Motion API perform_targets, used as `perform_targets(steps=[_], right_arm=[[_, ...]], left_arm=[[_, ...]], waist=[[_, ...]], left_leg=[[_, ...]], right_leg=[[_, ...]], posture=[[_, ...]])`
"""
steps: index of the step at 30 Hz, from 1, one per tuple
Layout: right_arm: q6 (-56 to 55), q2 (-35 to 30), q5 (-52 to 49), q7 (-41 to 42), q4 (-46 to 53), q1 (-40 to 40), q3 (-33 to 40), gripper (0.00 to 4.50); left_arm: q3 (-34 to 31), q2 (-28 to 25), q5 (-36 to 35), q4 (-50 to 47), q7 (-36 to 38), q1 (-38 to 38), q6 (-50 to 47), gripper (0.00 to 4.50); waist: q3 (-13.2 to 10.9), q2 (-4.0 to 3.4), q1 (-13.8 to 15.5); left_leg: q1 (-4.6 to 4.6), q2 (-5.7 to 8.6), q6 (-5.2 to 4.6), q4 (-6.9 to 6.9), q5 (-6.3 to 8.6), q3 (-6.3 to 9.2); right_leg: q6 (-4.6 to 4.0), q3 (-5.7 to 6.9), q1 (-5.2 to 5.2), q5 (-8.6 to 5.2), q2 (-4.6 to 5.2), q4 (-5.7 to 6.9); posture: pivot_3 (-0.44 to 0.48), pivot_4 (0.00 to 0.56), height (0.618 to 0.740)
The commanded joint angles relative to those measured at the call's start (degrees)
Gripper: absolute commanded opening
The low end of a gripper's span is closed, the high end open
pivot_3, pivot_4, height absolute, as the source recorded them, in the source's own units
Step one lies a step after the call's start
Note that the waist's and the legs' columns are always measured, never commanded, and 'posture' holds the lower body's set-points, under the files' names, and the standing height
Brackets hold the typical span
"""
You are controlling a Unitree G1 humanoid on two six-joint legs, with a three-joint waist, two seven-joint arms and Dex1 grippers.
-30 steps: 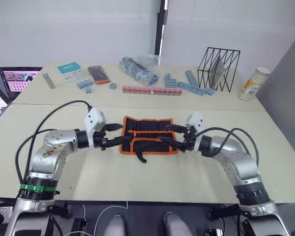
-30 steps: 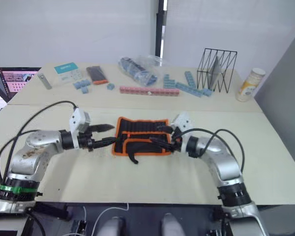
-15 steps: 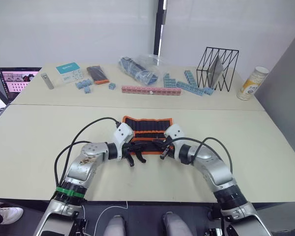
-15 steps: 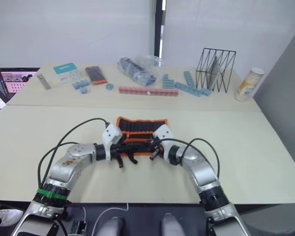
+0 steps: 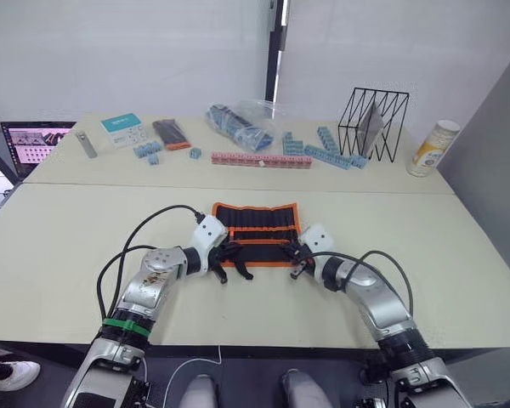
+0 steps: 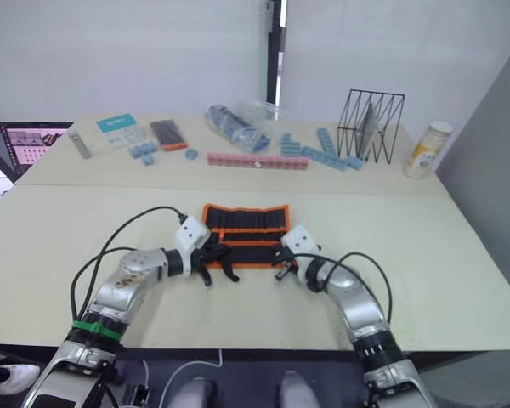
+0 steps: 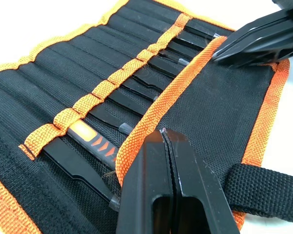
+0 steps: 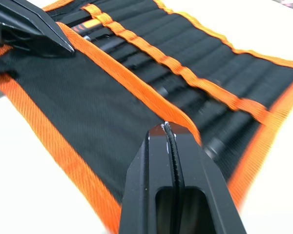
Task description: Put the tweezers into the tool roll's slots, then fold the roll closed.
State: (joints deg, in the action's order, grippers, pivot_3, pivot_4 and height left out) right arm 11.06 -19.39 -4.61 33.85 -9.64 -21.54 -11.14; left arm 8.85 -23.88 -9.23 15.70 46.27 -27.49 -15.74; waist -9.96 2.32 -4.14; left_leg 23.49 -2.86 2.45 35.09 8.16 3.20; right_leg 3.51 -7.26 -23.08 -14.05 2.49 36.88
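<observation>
The tool roll (image 5: 257,219) lies open on the near table, black with orange trim, its near flap (image 7: 215,112) folded up over the lower part. Several black tweezers (image 7: 90,142) sit in the slots (image 7: 63,83) under the orange band (image 7: 118,74). My left gripper (image 5: 224,254) is shut, its tips on the flap's orange edge at the roll's left end. Shut as well, my right gripper (image 5: 296,257) rests at the same edge on the right end. I cannot tell whether fabric is pinched. The tie strap (image 7: 263,191) trails off the near edge.
On the far table are a pink block row (image 5: 261,159), blue blocks (image 5: 327,150), a plastic bag (image 5: 238,121), a wire rack (image 5: 372,123), a bottle (image 5: 431,147), a small black case with orange end (image 5: 170,133) and a teal box (image 5: 123,127). A laptop (image 5: 30,140) stands far left.
Both grippers came in from the roll's two ends, where they stood open, to the near flap's edge and shut. Since half a second ago the right one shifted slightly right.
</observation>
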Motion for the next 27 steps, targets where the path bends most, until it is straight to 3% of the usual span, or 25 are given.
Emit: perform_targets(steps=[1, 8, 15, 17, 18, 22, 27], right_arm=[[-0.3, -0.4, 0.6, 0.5, -0.7, 1.0, 0.4, 0.01], [-0.6, -0.1, -2.2, 2.3, 2.3, -0.7, 2.8, 0.01], [18.4, -4.7, -17.0, 7.4, 14.1, -3.5, 11.3, 0.01], [24.1, -7.8, -19.6, 9.5, 16.3, -3.6, 11.8, 0.55], [26.6, -9.1, -20.6, 10.1, 17.1, -3.6, 12.0, 0.88], [33.7, -12.1, -22.6, 9.8, 16.7, -4.3, 12.7, 2.2], [44.0, -11.9, -26.6, 8.6, 13.2, -7.2, 15.0, 3.91]], left_arm=[[-1.6, -1.8, 1.0, 3.0, 0.2, -0.2, 0.9, 0.0], [-6.8, -3.0, -6.3, -2.3, 5.6, -0.3, 1.4, 0.0], [-16.0, -10.7, -17.5, -15.3, 10.4, 2.5, -7.2, 0.0], [-18.6, -15.1, -19.5, -16.7, 12.6, 3.9, -10.2, 0.0], [-20.2, -17.4, -22.0, -17.9, 14.9, 5.1, -12.6, 0.26], [-23.8, -25.9, -25.3, -19.6, 21.5, 10.1, -15.9, 1.48], [-27.0, -30.4, -27.6, -21.4, 24.7, 14.9, -17.3, 3.15]], waist=[[0.0, 0.0, -0.2], [0.0, 0.02, -0.6], [-0.1, -0.02, 0.0], [-0.1, -0.02, 0.1], [-0.1, -0.02, 0.1], [-0.1, -0.02, 0.0], [-0.2, -0.03, 0.1]], left_leg=[[-0.06, 0.0, 0.0, -0.02, 0.0, 0.0], [-0.08, -0.01, 0.0, -0.11, 0.0, 0.0], [0.89, 0.02, -0.03, -0.15, -0.02, 0.04], [0.86, 0.02, -0.03, -0.28, -0.01, 0.06], [0.87, 0.02, -0.03, -0.34, -0.01, 0.06], [0.93, -0.01, -0.05, -0.41, 0.05, 0.02], [0.91, -0.02, -0.05, -0.34, 0.05, -0.03]], right_leg=[[-0.02, 0.0, 0.01, -0.01, 0.0, 0.0], [-0.06, -0.02, -0.09, -0.03, -0.01, 0.02], [0.46, -0.06, -1.0, 0.29, -0.01, 0.13], [0.4, -0.03, -1.0, 0.18, -0.01, 0.12], [0.37, -0.03, -1.04, 0.15, -0.01, 0.12], [0.22, -0.01, -1.19, -0.01, -0.01, 0.13], [-0.21, -0.01, -1.19, -0.25, 0.02, 0.11]], posture=[[0.0, 0.15, 0.74], [0.0, 0.15, 0.74], [0.0, 0.15, 0.74], [0.0, 0.15, 0.74], [0.0, 0.15, 0.74], [0.0, 0.15, 0.74], [0.0, 0.15, 0.74]])
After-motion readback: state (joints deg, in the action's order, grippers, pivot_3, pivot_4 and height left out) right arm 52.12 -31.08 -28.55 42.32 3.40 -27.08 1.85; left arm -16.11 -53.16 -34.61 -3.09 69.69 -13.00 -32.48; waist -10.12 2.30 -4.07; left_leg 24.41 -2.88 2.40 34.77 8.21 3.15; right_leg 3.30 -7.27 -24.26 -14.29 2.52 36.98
